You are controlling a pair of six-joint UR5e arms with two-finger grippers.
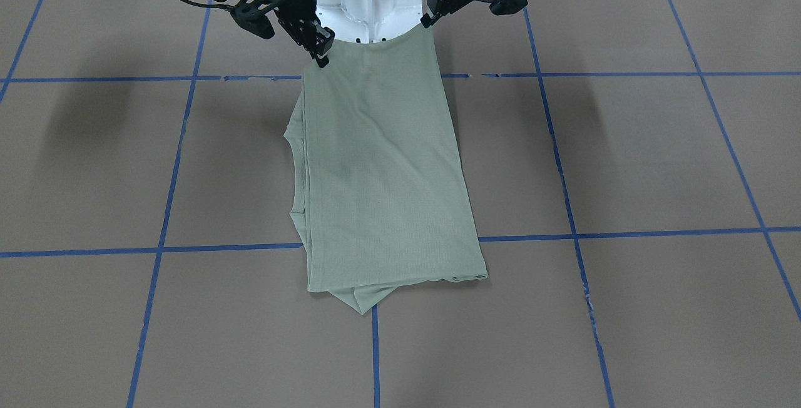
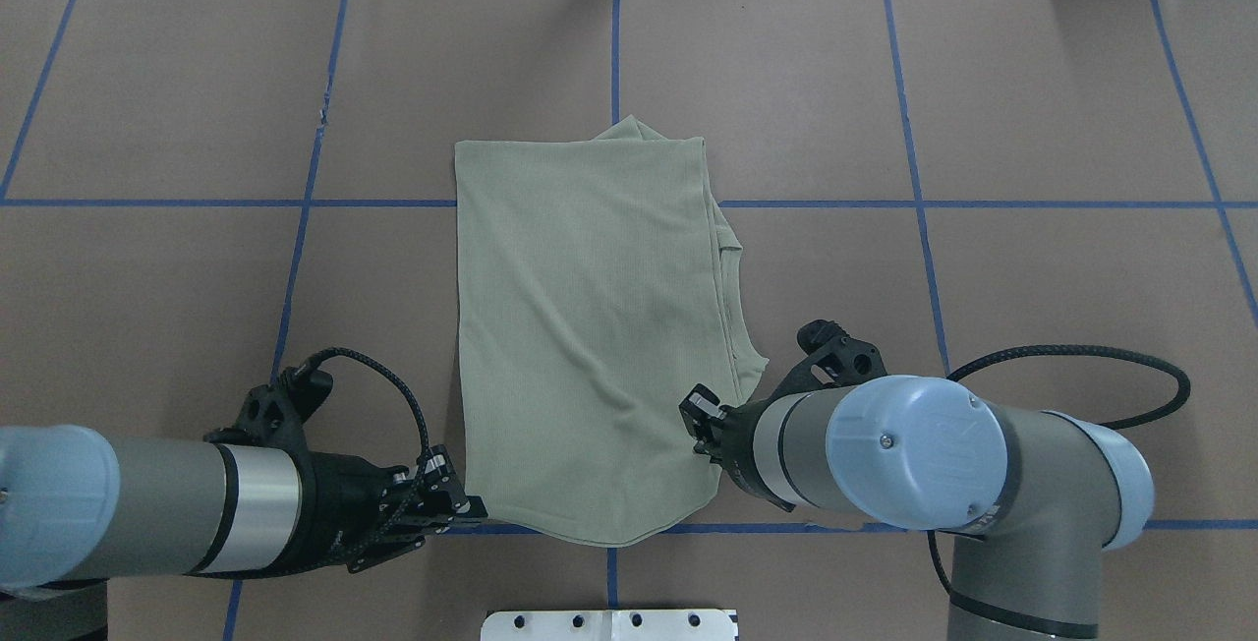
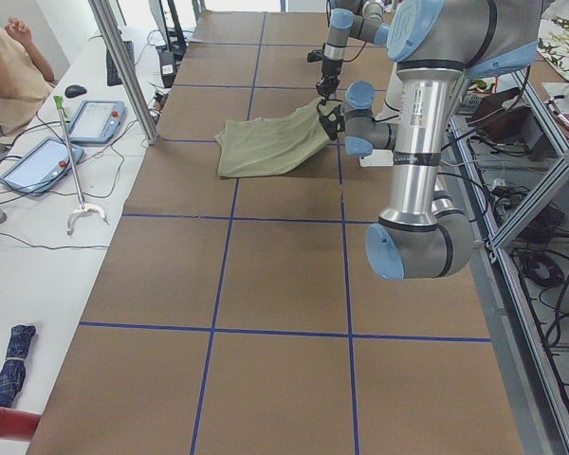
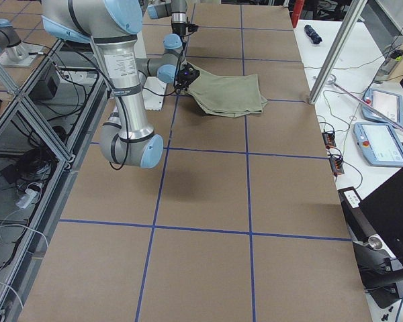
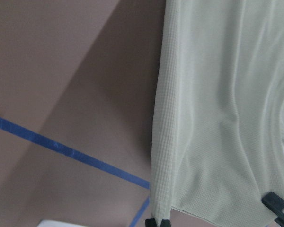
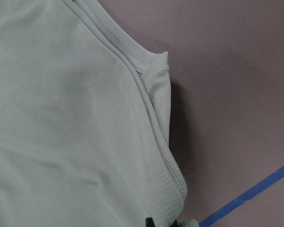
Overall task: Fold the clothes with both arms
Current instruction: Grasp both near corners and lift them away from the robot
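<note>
The sage-green shirt (image 1: 382,170) lies folded into a long strip on the brown table, its ribbed collar (image 6: 128,47) at the side edge. The end nearest the robot is lifted off the table; the far end rests flat (image 2: 580,159). My left gripper (image 2: 479,508) is shut on the shirt's near left corner, also seen in the front view (image 1: 429,20). My right gripper (image 2: 700,430) is shut on the near right edge, also seen in the front view (image 1: 323,56). The wrist views show cloth (image 5: 217,118) running into the fingertips (image 6: 149,221).
The white pedestal base (image 1: 369,1) stands just behind the lifted edge. Blue tape lines (image 2: 314,203) grid the table. A side bench with tablets (image 3: 95,118), a metal post (image 3: 123,66) and a seated person (image 3: 9,66) lies beyond the far edge.
</note>
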